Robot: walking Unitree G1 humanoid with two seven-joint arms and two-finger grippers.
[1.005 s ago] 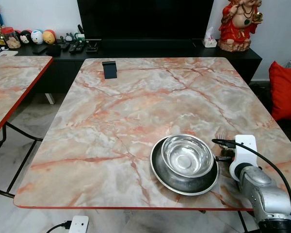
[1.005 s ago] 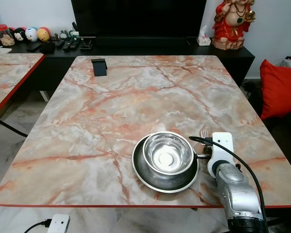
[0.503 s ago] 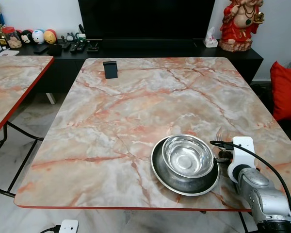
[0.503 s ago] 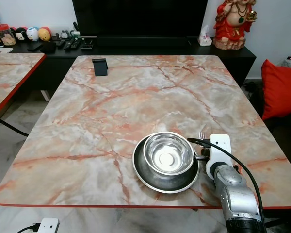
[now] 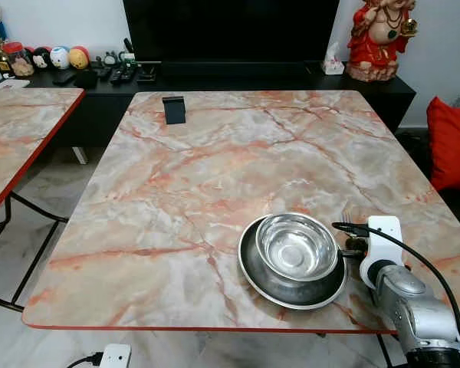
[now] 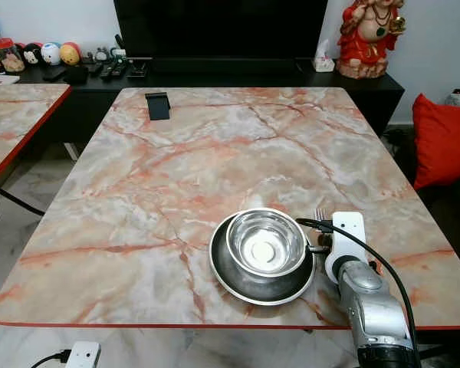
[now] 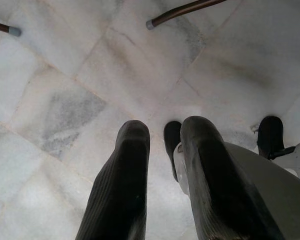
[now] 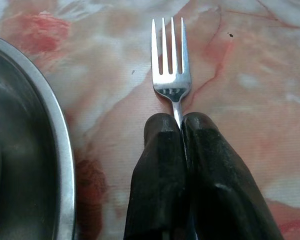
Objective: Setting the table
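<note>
Pinched tight together, the 2 black fingers [image 8: 162,165] of the right gripper [image 8: 180,120] clamp the neck of a silver fork [image 8: 170,67], whose 4 tines point away over the marble table [image 5: 215,153]. Its handle is hidden between and behind the fingers. From the head views the fork [image 6: 320,214] is only a sliver beside the white wrist housing, so I cannot tell from there whether it touches the tabletop or hangs just above it.

Just beside the fork, toward the robot's left, sits a round steel plate [image 5: 291,295] with a steel bowl [image 5: 297,245] nested in it, near the table's front edge. The wrist view cuts the plate's rim [image 8: 60,145] off at the frame edge.

Down by the floor, the left gripper [image 7: 162,137] hangs idle over pale marble tiles [image 7: 65,90], its 2 fingers apart by a narrow gap and holding nothing.

At the far end of the table stands a small black holder [image 5: 174,110]. Behind it runs a low black cabinet [image 5: 291,77] bearing a red statue [image 5: 379,38], partly cropped at the top. A red cushion [image 5: 451,142] is cut off at the right.
</note>
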